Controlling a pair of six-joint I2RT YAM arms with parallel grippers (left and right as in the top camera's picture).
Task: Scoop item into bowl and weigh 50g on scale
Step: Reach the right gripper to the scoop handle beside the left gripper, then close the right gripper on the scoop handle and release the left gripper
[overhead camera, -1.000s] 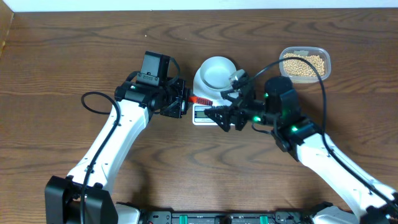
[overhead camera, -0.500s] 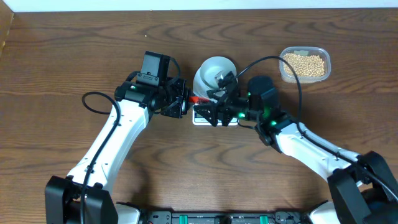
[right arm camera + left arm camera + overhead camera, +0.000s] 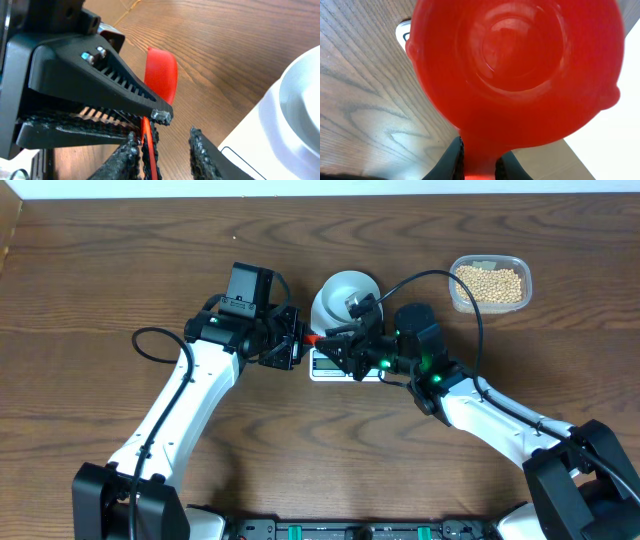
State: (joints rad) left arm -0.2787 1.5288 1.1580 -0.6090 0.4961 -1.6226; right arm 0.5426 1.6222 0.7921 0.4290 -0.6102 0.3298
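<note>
In the left wrist view a red scoop (image 3: pixel 520 65) fills the frame, and my left gripper (image 3: pixel 480 162) is shut on its handle. From overhead, the left gripper (image 3: pixel 297 340) holds the scoop (image 3: pixel 311 338) just left of the white scale (image 3: pixel 322 365). The pale bowl (image 3: pixel 345 292) stands empty on the scale. My right gripper (image 3: pixel 331 352) reaches in from the right. Its jaws straddle the scoop handle (image 3: pixel 146 142) with a gap still showing on one side, so the right gripper (image 3: pixel 165 155) is open. The beans (image 3: pixel 489 283) lie in a clear tub at the back right.
The clear plastic tub (image 3: pixel 455 288) sits on the wood table right of the bowl. The two arms meet over the scale's left edge, and cables loop above both. In the right wrist view, the scale (image 3: pixel 260 135) and bowl (image 3: pixel 305 95) sit right of my right fingers.
My right arm has moved left to the scoop handle held by the left gripper, and its jaws have narrowed around it. The left arm has stayed put.
</note>
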